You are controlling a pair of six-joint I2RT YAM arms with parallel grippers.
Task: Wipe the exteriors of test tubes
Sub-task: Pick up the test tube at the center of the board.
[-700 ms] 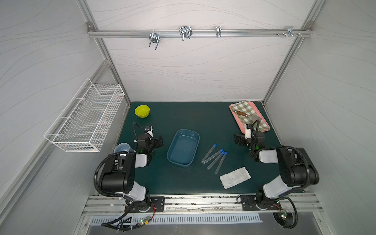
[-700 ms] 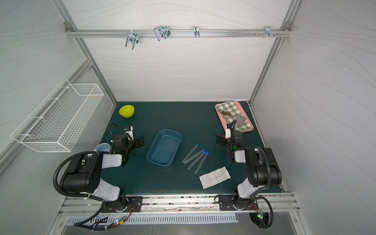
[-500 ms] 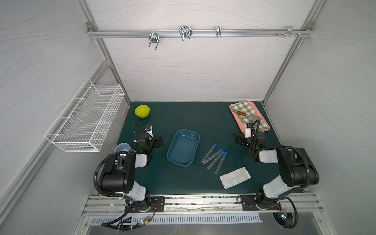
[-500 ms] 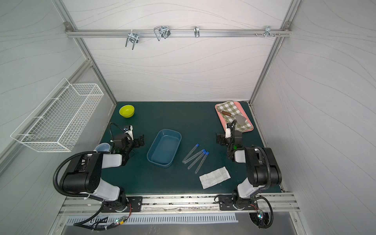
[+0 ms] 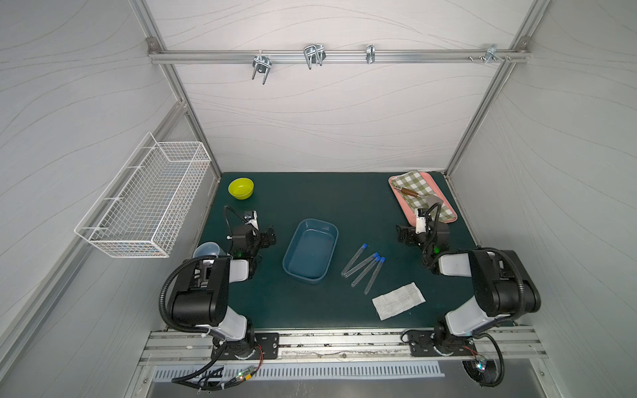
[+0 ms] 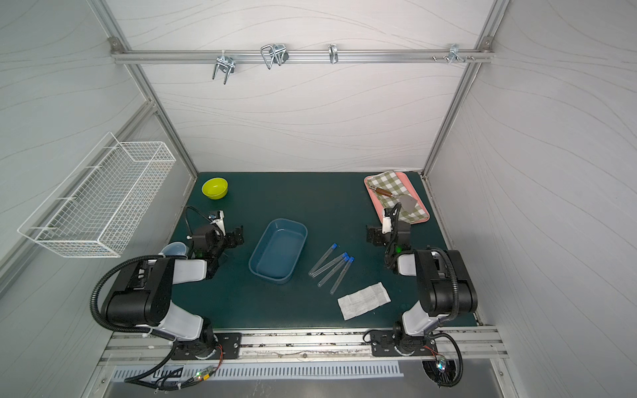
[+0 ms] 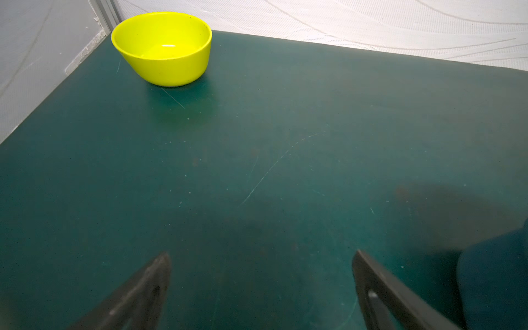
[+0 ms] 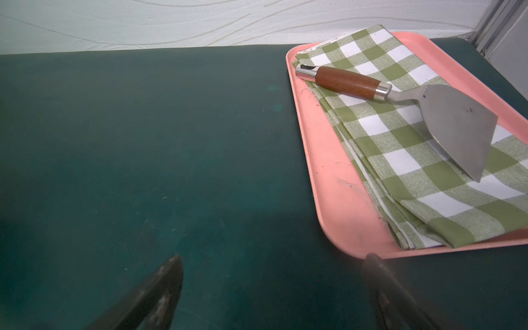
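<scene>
No wiping begun: left fingers (image 7: pixel 143 291) and right fingers (image 8: pixel 160 294) gaped wide, empty, while the four test tubes (image 5: pixel 363 268) lay on the desk (image 5: pixel 344 200) between blue tray (image 5: pixel 293 246) and white wipe (image 5: pixel 398 300). Next, I'd judge, one arm needed the wipe, the other a tube.

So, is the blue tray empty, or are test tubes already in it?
Empty. In a top view the blue tray shows nothing on its floor; the four test tubes lie on the green mat beside it.
</scene>
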